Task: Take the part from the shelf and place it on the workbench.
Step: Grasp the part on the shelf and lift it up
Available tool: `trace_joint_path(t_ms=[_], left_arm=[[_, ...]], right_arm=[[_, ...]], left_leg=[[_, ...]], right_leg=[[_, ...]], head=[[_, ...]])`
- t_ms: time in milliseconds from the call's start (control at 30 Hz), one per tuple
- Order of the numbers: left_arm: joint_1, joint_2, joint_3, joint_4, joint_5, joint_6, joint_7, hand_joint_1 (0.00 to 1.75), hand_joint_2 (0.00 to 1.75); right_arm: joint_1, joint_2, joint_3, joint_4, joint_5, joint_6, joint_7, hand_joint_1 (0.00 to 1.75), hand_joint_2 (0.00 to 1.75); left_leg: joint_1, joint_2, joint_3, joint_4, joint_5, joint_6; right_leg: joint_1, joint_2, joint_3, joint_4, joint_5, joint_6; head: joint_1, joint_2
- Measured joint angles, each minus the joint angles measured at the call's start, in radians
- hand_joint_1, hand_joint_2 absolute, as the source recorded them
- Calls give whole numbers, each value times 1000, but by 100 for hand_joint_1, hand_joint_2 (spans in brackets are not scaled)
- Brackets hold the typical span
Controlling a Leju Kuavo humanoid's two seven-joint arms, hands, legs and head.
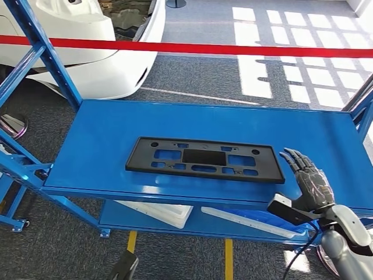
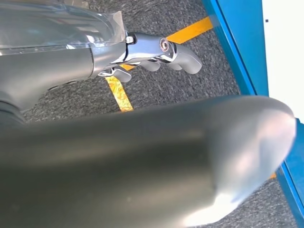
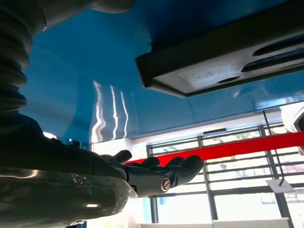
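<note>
Blue shelf (image 1: 110,140) bears black part (image 1: 205,158) (unlabelled); right hand (image 1: 310,181) beside it.

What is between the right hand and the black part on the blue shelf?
Nothing visible. The right hand hovers open beside the right end of the black part, with bare blue shelf between them.

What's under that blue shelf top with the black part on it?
A lower blue shelf holds a white tray-like piece and a long pale strip. The top shelf covers most of it, so the rest stays hidden.
</note>
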Motion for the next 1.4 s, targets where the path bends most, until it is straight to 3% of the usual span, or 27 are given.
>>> trace_joint_path(t_ms=[667, 1400], left_arm=[[-7, -4, 2, 0, -30, -7, 8, 0, 0], [-9, -7, 7, 0, -51, -11, 12, 0, 0]], right_arm=[[-138, 98, 178, 158, 11, 44, 10, 0, 175], [-223, 155, 249, 271, 28, 26, 44, 0, 175]], left_leg=[[0, 0, 0, 0, 0, 0], [0, 0, 1, 0, 0, 0]], right_leg=[[0, -1, 0, 0, 0, 0], [0, 0, 1, 0, 0, 0]], head=[[0, 0], [0, 0]])
